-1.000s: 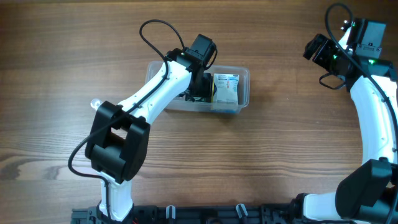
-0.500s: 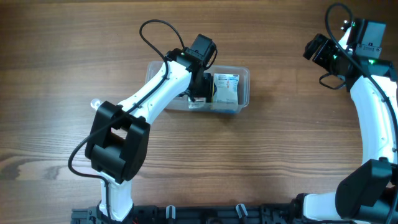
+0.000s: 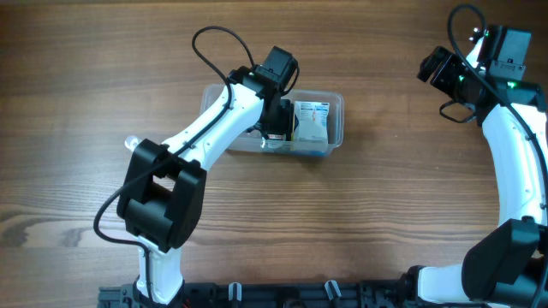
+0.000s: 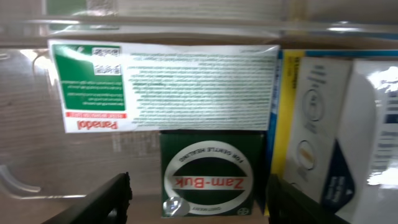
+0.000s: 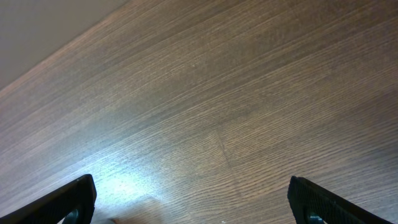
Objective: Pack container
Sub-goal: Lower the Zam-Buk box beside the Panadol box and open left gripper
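The clear plastic container (image 3: pixel 336 104) stands at the middle back of the table with several small boxes in it. My left gripper (image 3: pixel 276 121) reaches down into it and is open. In the left wrist view my left gripper (image 4: pixel 199 202) straddles a green Zam-Buk box (image 4: pixel 211 177) lying on the container's floor, with a gap on the left side. A green and white Panadol box (image 4: pixel 161 87) lies just beyond it, and a yellow and white box (image 4: pixel 311 124) lies to its right. My right gripper (image 3: pixel 432 67) is open and empty over bare wood (image 5: pixel 193 200) at the far right.
The container's clear walls (image 4: pixel 186 25) close in round the left gripper. A white and blue box (image 3: pixel 312 120) fills the right half of the container. Brown wooden table (image 3: pixel 360 222) lies all round.
Hardly anything: the left gripper has shifted very slightly inside the container. The right arm has not moved.
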`<state>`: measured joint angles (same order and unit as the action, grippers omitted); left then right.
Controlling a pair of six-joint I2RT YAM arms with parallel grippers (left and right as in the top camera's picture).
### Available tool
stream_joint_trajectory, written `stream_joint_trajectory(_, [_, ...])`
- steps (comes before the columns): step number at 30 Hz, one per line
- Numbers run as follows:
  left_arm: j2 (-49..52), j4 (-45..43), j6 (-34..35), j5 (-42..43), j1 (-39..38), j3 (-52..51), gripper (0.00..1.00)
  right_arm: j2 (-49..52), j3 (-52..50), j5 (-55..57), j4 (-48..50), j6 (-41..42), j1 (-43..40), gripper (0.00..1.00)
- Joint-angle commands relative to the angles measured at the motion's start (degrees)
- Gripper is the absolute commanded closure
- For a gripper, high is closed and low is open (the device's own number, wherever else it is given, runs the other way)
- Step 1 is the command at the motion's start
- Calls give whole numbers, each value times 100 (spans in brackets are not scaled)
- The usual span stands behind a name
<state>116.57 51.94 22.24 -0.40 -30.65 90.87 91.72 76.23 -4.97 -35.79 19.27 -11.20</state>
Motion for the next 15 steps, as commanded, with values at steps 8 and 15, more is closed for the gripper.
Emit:
stream_joint_trajectory(8, [-979,1613,-229,-369,826,1537,11,57,15,-92,15,37,-2,0])
stream_joint_trajectory(15, [-1735,2988,-221,-804,1906,1537,0,57,15,-92,15,37,-2,0])
